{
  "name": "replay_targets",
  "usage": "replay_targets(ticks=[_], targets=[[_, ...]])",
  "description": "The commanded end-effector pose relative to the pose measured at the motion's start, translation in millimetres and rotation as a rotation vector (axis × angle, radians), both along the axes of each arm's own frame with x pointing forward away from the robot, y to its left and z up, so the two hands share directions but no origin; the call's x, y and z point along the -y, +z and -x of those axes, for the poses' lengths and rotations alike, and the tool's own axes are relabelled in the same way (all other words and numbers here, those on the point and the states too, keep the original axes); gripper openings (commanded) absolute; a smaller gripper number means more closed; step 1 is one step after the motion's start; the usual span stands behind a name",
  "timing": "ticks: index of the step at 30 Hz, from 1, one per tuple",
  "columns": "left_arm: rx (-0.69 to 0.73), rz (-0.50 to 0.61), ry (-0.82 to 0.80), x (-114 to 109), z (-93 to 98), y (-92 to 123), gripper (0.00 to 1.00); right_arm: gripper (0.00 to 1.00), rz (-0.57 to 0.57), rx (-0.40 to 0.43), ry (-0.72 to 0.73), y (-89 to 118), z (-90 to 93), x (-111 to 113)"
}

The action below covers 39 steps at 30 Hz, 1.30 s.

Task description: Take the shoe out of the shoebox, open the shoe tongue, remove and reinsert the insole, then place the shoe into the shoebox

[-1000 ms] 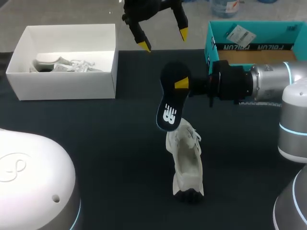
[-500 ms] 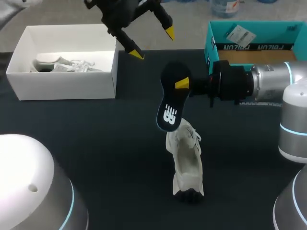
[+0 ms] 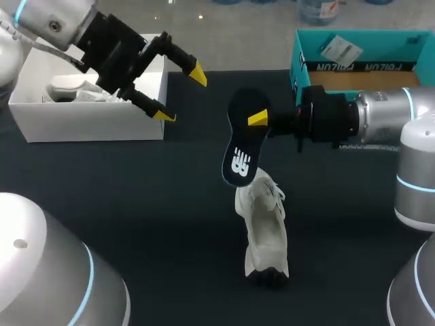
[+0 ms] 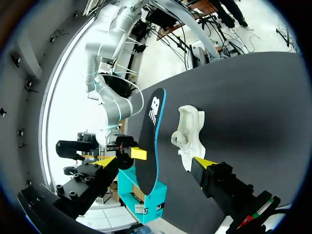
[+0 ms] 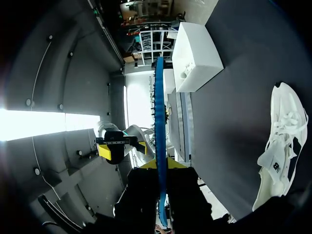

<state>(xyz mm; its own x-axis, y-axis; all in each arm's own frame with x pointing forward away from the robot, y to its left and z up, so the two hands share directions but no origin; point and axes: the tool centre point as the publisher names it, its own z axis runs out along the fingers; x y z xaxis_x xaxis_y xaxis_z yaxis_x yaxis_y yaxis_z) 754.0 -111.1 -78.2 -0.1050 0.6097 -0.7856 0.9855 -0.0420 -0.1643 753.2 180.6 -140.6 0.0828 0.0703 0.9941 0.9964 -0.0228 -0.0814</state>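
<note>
Pinching the dark insole upright near the white shoe on the table, the right gripper was clamped on it while the left gripper hung spread-fingered beside the white shoebox

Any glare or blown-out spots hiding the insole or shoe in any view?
Head view: even light, insole and shoe stand out against the dark table, no glare on them. Left wrist view: strong white backlight behind the insole, yet its logo shows; shoe well lit. Right wrist view: blown-out patch off to the side, insole and shoe unaffected.
</note>
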Motion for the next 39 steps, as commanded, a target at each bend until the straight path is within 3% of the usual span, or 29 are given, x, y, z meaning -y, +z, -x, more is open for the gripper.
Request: replay_targets(ticks=[1, 34, 39], targets=[[-0.010, 0.349, 0.035, -11.8, 3.1, -19.4, 1.00, 0.00, 0.002, 0.000, -0.001, -0.1, 0.9, -0.4], [0.024, 0.319, 0.006, -8.1, 5.4, -19.3, 1.00, 0.00, 0.002, 0.000, -0.001, -0.1, 0.9, -0.4], [0.042, 0.349, 0.058, 17.0, 5.9, -19.6, 1.00, 0.00, 0.002, 0.000, -0.001, -0.1, 0.9, -0.4]])
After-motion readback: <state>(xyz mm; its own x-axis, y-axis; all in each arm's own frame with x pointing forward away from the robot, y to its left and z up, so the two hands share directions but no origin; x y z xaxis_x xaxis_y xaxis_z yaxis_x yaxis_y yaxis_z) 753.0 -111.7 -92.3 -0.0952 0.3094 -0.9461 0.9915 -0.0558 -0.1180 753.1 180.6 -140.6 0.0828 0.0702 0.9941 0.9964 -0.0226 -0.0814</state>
